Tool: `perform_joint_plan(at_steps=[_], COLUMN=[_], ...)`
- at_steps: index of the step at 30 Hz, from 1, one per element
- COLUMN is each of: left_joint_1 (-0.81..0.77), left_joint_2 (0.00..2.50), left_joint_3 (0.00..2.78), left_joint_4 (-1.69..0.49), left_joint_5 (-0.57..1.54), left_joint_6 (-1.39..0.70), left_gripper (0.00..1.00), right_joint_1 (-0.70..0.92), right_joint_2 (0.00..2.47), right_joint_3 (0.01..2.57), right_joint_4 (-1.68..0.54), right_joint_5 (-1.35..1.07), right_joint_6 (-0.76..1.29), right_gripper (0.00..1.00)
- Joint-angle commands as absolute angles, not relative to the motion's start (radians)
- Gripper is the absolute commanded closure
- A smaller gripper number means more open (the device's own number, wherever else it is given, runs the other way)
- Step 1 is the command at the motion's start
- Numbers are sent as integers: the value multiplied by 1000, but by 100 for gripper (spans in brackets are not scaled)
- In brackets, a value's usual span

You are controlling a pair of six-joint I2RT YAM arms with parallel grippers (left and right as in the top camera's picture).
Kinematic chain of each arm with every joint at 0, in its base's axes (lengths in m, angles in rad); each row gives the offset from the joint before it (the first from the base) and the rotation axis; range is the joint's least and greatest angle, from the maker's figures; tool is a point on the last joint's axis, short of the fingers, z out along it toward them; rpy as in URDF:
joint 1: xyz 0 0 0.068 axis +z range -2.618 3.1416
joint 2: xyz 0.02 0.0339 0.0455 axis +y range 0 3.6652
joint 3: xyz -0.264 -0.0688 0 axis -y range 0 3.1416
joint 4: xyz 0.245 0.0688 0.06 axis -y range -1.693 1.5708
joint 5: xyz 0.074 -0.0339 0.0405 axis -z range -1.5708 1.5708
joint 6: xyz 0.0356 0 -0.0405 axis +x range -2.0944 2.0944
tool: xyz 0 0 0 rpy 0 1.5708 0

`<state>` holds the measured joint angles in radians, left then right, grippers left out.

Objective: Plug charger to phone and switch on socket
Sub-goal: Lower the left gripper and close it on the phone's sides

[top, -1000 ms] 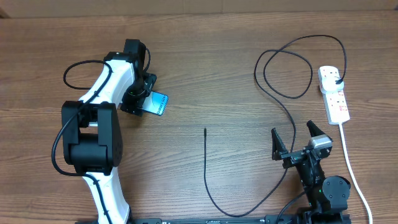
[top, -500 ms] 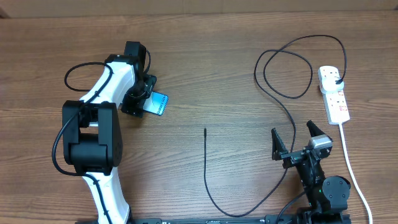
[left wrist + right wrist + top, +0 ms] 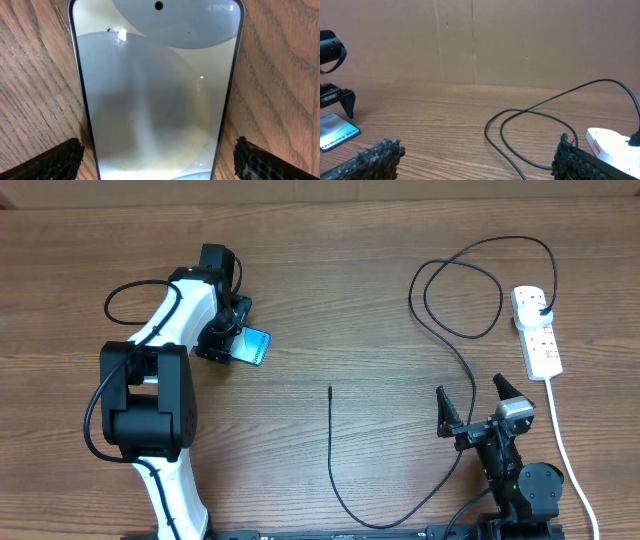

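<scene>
- Phone (image 3: 255, 346) lies flat on the desk (image 3: 350, 290), screen up and lit, in the left half, just beside the left arm's wrist.
- Left gripper (image 3: 228, 338) is spread open with one finger on each side of the phone's end (the wrist view shows bare wood between each finger and the phone edge). It grips nothing.
- Charger (image 3: 330, 430) has its connector tip (image 3: 330, 388) lying loose mid-desk, well apart from the phone.
- Its cable runs toward the near edge, curves right, then climbs into loose loops.
- White plug (image 3: 541, 311) sits in the far outlet of the socket (image 3: 537, 340), at the right side.
- White cord (image 3: 560, 430) trails from the socket toward the near edge; switch position is too small to tell.
- Right gripper (image 3: 472, 402) is wide open and empty, near the front edge; the cable passes close by it (contact unclear).
</scene>
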<state>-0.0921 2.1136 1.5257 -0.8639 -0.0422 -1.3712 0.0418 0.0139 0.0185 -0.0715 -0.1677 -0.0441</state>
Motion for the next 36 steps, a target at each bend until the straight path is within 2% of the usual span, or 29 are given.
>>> perform_joint_plan(at_steps=[1,36], left_joint_1=[-100,-100], left_joint_2=[2121,2122], left_joint_3=[1504,1441], left_joint_4=[-866,-893], left_joint_5=[-60,-35], left_joint_6=[-1392,-1403], left_gripper=[0,0], right_joint_1=[44,44], right_joint_2=[4,4], right_joint_3=[8,8], right_joint_4=[-67,-67], right_joint_5=[-158,-158], right_joint_6=[-37,-37], right_gripper=[0,0])
